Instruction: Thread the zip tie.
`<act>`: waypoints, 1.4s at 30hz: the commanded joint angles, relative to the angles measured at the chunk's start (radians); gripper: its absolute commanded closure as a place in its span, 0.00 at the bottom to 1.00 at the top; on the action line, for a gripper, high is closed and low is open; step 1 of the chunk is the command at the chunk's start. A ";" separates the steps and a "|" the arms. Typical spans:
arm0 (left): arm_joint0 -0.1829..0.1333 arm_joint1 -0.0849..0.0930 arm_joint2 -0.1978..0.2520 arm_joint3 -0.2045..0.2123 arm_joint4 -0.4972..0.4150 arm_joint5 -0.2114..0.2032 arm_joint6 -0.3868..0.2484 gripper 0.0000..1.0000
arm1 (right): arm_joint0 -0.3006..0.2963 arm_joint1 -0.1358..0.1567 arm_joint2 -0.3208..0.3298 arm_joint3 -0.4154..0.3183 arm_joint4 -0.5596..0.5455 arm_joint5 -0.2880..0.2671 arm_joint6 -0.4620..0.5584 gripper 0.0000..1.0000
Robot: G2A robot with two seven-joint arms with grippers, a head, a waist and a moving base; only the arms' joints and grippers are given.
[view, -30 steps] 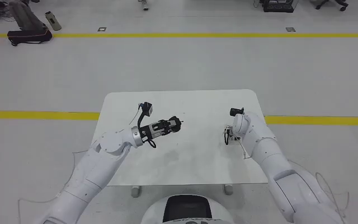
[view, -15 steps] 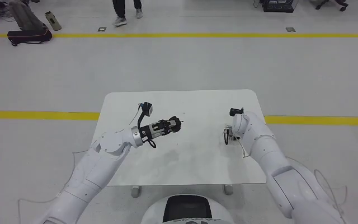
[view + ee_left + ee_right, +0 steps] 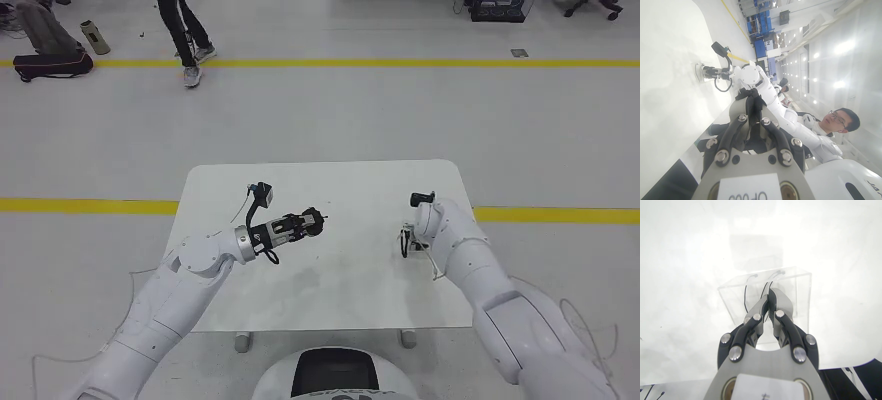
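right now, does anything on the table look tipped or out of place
Nothing stands out. The clear box stands upright on the table, and the right gripper is shut on a zip tie inside it.

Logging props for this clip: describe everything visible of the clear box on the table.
The clear box is small, see-through and plastic-looking, with straight walls and an open top. It stands upright on the white table, on the right arm's side. Thin black zip ties lean inside it. The right gripper is down inside it, shut on one of them.
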 commanded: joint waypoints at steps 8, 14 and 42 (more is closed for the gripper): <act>0.000 0.000 0.000 0.000 0.000 0.000 0.000 1.00 | 0.009 0.018 0.027 -0.038 0.001 -0.015 0.028 1.00; 0.000 0.000 0.000 0.000 0.000 0.000 0.000 1.00 | -0.011 0.042 0.060 -0.112 -0.001 -0.018 0.063 1.00; 0.000 0.000 0.000 0.000 0.000 0.000 0.000 1.00 | -0.322 0.170 0.433 -0.744 0.254 -0.217 0.134 1.00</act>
